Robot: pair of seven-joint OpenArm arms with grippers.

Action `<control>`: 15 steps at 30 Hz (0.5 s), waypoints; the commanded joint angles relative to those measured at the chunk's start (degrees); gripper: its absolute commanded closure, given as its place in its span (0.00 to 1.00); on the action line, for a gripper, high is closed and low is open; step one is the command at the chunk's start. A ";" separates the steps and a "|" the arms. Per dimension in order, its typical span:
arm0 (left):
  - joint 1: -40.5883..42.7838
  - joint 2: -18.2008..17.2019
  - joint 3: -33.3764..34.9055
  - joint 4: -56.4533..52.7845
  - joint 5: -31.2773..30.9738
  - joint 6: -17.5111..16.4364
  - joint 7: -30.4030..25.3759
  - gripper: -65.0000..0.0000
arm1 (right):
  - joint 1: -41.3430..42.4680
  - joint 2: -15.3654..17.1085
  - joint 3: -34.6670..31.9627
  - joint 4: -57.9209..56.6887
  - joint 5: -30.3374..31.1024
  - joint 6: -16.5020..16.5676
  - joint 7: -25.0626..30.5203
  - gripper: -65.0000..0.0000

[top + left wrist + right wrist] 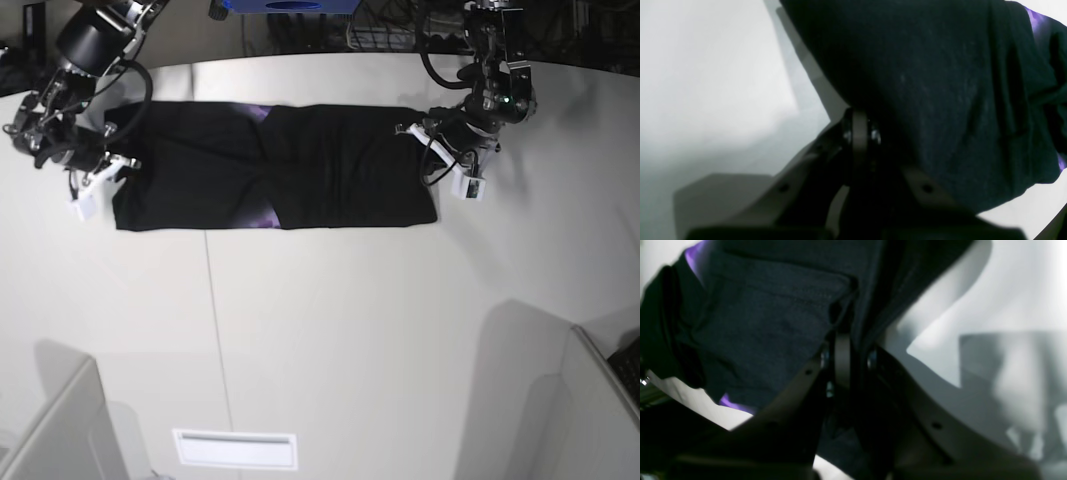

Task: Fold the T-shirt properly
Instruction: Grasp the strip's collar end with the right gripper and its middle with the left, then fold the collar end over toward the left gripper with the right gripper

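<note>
Black T-shirt (275, 180) spread flat on the far half of the white worktop (330, 330), folded into a long band, long axis running left to right. Wide open room on the near side. Left tool (858, 133) clamped on the shirt's right end; right tool (843, 353) clamped on its left end. Purple print peeking mid-band.

No text, label, brand, number or sign is readable in any view.
</note>
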 commanded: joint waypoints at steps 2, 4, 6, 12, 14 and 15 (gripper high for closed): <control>-0.55 -0.02 0.34 -0.34 2.46 0.46 4.43 1.00 | 0.52 1.31 -1.69 3.95 -2.62 -2.68 -0.65 1.00; -1.16 -0.02 1.66 -0.34 2.46 0.46 4.43 1.00 | 0.43 1.31 -3.98 9.75 -2.62 -4.79 -1.18 1.00; -2.22 -0.10 3.51 -0.25 2.46 0.46 4.43 1.00 | -0.36 0.52 -6.61 15.55 -2.54 -7.16 -1.18 1.00; -4.33 1.57 8.34 -0.34 2.72 0.55 4.43 1.00 | -3.79 -3.26 -14.53 30.14 -2.36 -13.67 -1.18 1.00; -5.21 2.18 8.78 -0.34 2.72 0.55 4.52 1.00 | -5.11 -4.93 -17.78 34.10 -2.36 -15.16 -1.18 1.00; -5.29 2.36 8.78 -0.34 2.72 0.63 4.52 1.00 | -5.81 -5.90 -19.19 35.77 -2.36 -16.13 -1.18 1.00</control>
